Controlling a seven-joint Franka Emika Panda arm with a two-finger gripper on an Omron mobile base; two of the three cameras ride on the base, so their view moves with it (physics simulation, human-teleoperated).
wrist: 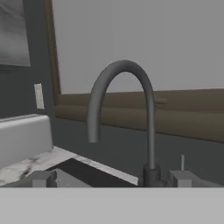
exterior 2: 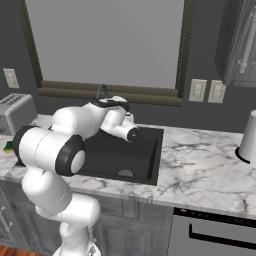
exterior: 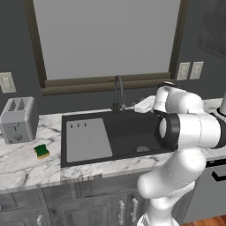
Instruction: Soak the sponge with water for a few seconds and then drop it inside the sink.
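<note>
Lying flat on the marble tabletop (exterior: 26, 165), the sponge (exterior: 42, 151) sits left of the sink (exterior: 128, 132), just in front of the toaster (exterior: 17, 119) and apart from it. Small block, yellow body, green scouring face up; long axis looks skewed, running from back-left to front-right, though too small to be sure. Sink is dark charcoal with a grey ribbed drainboard (exterior: 87, 139) on its left side. Tool (wrist: 111, 179) is up near the faucet (wrist: 122, 118), fingers spread wide, holding nothing. Faucet spout curves toward the basin.
</note>
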